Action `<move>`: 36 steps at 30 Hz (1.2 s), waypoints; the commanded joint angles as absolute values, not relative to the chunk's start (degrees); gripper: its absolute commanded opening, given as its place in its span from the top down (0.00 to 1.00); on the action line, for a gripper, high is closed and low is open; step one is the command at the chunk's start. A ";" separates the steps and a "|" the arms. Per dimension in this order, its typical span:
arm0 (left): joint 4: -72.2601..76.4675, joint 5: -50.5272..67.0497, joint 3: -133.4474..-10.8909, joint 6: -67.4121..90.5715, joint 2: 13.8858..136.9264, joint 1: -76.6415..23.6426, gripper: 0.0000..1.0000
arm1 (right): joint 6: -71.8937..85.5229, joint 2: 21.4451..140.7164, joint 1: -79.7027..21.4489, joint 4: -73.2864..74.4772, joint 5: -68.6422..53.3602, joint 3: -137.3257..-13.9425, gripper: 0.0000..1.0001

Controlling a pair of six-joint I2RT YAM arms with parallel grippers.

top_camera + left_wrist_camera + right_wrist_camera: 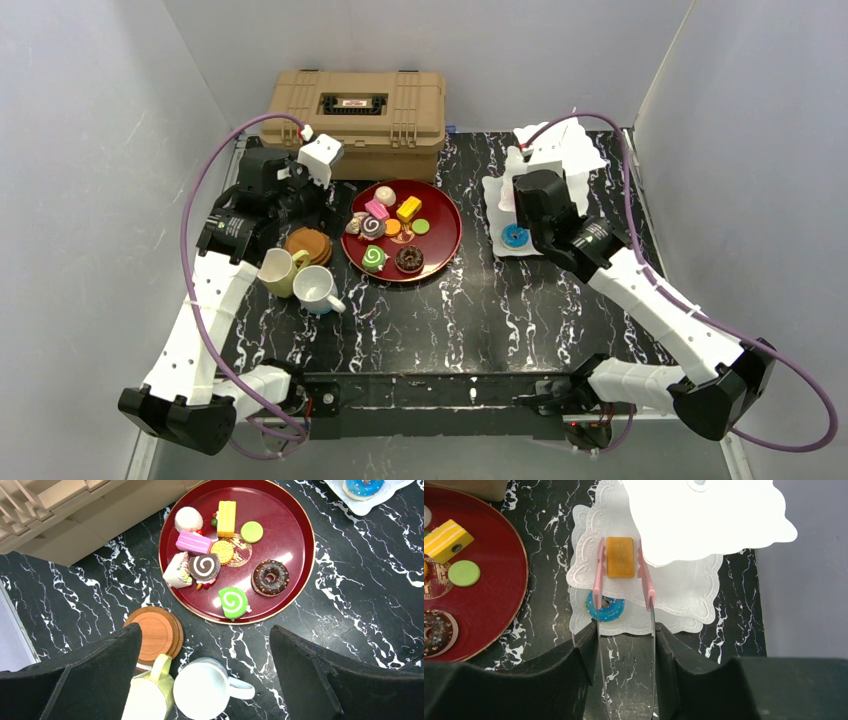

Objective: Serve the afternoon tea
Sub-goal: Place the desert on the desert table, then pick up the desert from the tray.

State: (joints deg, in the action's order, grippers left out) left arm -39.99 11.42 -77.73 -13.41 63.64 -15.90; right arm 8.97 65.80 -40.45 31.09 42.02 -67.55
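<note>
One orange-brown biscuit lies on the white scalloped plate, right of the red tray. It sits closely between the pink tips of the tongs; whether they pinch it I cannot tell. A blue donut sits on a lower white plate beneath the tongs' arms. The right tool is clamped on those metal arms, with its arm stretched forward from the tabletop's near edge. Left of the tray, the left tool hangs spread wide above the brown coasters, yellow mug and white mug.
</note>
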 commanded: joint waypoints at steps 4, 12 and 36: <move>-41.04 12.40 -79.86 -12.92 63.05 -15.63 0.02 | 9.32 61.67 -39.92 27.14 41.36 -67.36 0.62; -41.04 12.14 -79.84 -13.12 62.96 -15.57 0.02 | 10.22 60.83 -39.98 29.34 28.38 -72.74 0.64; -43.60 10.90 -81.51 -9.35 69.25 -13.07 0.02 | 16.52 85.32 -47.31 12.22 3.57 -80.57 0.61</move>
State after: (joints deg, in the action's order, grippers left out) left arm -41.43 11.09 -78.94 -11.14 67.59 -14.68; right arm 15.94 81.47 -46.28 20.43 5.30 -75.37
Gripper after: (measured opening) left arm 0.981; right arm 0.444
